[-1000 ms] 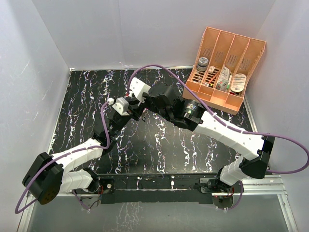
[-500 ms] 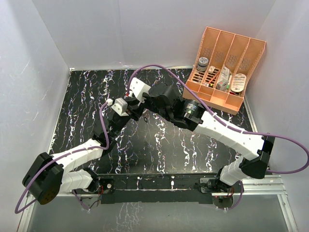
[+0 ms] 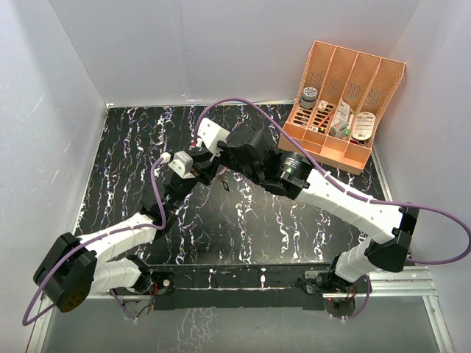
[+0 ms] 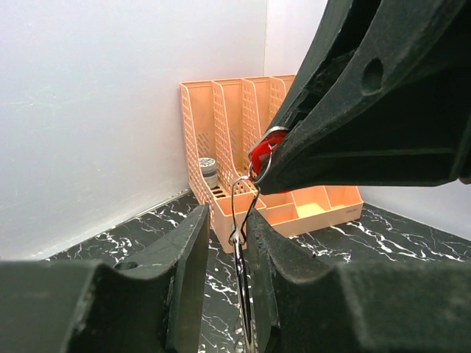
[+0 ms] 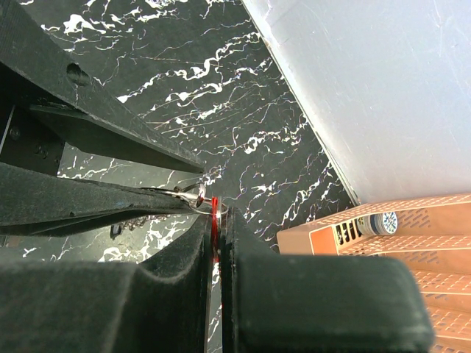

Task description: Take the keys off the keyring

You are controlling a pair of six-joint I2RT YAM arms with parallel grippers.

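Observation:
My right gripper (image 5: 218, 220) is shut on the red-headed key (image 5: 215, 209), which also shows in the left wrist view (image 4: 261, 156). The thin wire keyring (image 4: 243, 197) runs from that key down to a silver key (image 4: 248, 294) standing between my left gripper's (image 4: 234, 243) fingers (image 4: 184, 279). The jaws are narrow, with the key against the right finger and a thin gap on the other side. In the top view both grippers meet above the table's middle, the left one (image 3: 209, 173) just left of the right one (image 3: 219, 169). A short chain (image 5: 140, 220) dangles below.
An orange divided organizer (image 3: 342, 110) with small items stands at the back right corner; it also shows in the left wrist view (image 4: 197, 132) and the right wrist view (image 5: 412, 220). White walls close in the black marbled table (image 3: 132, 147).
My left gripper has drawn slightly to the left and back. A small dark dangling piece now shows under the two grippers. The right arm has barely moved.

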